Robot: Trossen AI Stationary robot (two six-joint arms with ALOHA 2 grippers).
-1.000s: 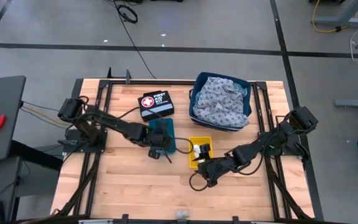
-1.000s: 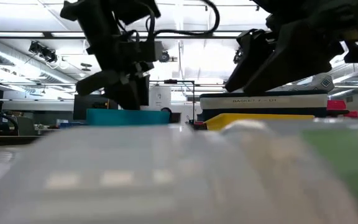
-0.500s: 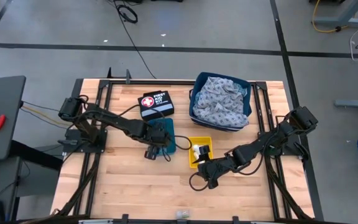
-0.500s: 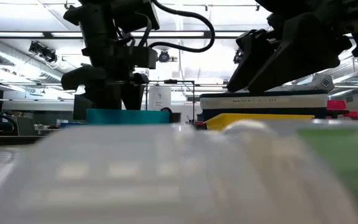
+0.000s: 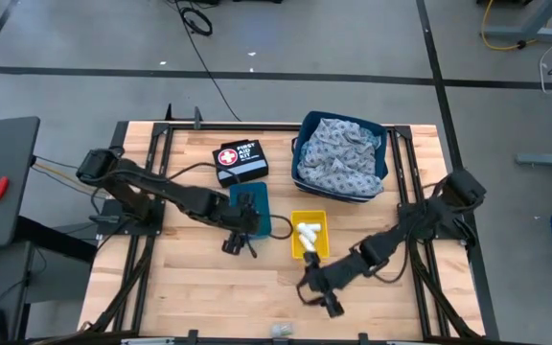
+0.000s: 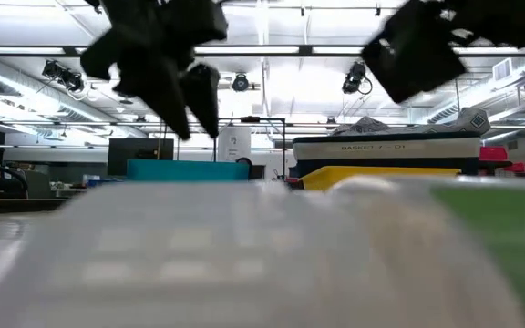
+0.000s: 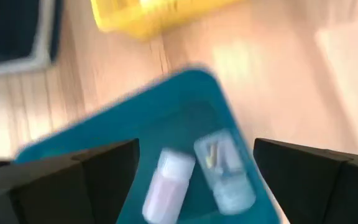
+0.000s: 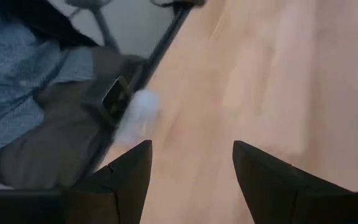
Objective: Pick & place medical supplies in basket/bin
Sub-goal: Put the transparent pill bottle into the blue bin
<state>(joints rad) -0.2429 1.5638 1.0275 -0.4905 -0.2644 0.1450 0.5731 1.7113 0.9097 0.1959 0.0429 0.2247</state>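
One camera is looking straight down on the whole table (image 5: pixel 199 287). Another is sitting at tabletop height, facing the room. The left wrist camera is peering closely downward, the right one slantwise across the table; overhead and left wrist share the teal tray (image 5: pixel 257 198) (image 7: pixel 166 134).

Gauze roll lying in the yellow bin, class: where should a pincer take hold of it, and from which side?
Grip the gauze roll across its narrow middle, coming straight down from above. It lies flat on its side, and the walls of the yellow bin would probably block any sideways approach.
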